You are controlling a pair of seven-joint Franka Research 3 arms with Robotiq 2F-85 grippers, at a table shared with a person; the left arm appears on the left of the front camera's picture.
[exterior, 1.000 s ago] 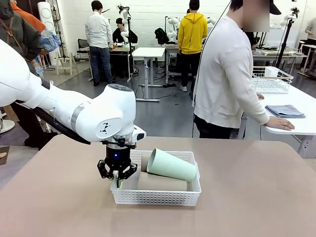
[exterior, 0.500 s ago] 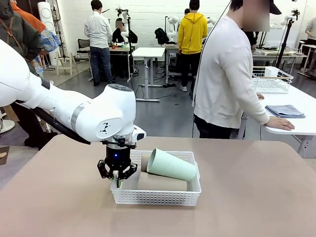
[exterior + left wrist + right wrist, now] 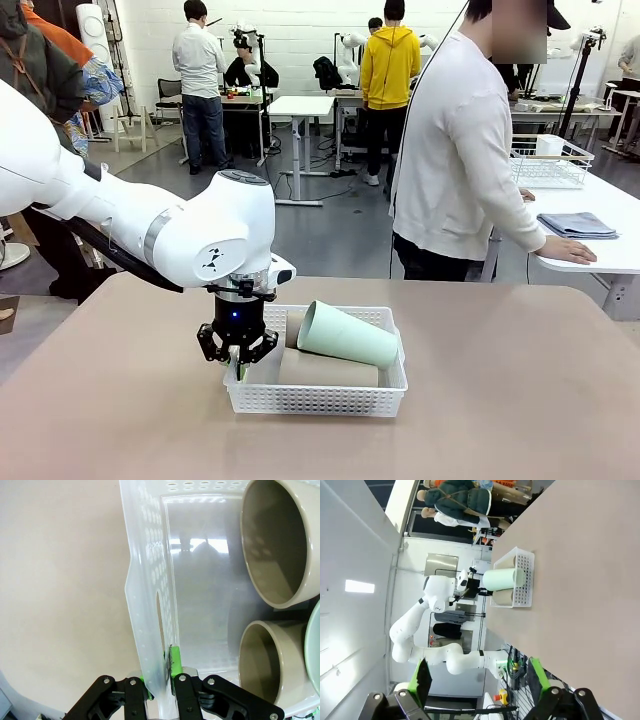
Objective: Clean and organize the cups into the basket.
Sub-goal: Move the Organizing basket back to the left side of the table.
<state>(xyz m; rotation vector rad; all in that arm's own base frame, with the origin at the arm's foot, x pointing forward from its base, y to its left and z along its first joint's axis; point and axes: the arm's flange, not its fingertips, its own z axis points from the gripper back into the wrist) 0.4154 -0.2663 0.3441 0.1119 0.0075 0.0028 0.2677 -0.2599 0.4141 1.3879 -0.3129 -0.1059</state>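
A plain tan table [image 3: 500, 400] bears one white basket [image 3: 320, 398].

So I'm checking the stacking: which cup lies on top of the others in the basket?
The pale mint green cup, lying across the two brown cups beneath it.

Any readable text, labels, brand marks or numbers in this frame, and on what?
No readable text.
Left arm: a small dark emblem on the wrist housing, no letters legible.
Basket: plain white, no label.
Mint cup and brown cup: no print.
Right gripper: no markings legible.
Background: nothing large enough to read.
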